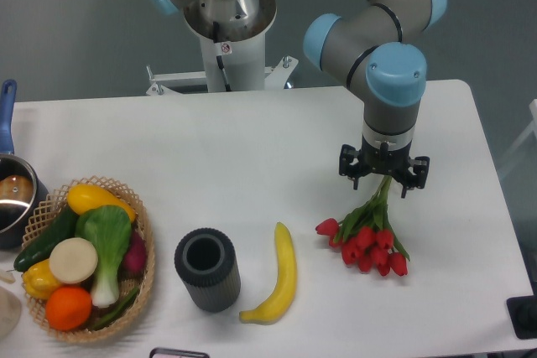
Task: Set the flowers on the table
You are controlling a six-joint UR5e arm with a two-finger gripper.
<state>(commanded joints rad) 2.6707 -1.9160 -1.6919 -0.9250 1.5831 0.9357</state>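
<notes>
The grey arm with pale blue joint caps reaches down over the right part of the large flat white table with rounded corners (252,148), and its black two-finger gripper (384,175) is open around the green stems of the bunch of small red tulips with green leaves (367,241). The stems run up between the fingers, and the red heads lie below and slightly left of the gripper, fanned out on the tabletop. Taking the flowers as the landmark, a curved yellow banana (278,277) lies on the table just to their left, near but apart from the leftmost tulip head. Further left of the flowers, beyond the banana, stands a dark grey ribbed cylindrical cup (206,269) with its open mouth upward. Well to the left of the flowers, near the table's left edge, sits a round woven wicker basket (141,282) holding an orange, a yellow lemon-like fruit, a green leafy vegetable, a dark green cucumber, a purple item and a pale round disc. Past the basket, farthest from the flowers, a metal saucepan with a blue handle (10,182) is cut off by the left edge of the view. Behind the flowers, beyond the far edge of the table, are the arm's grey links.
</notes>
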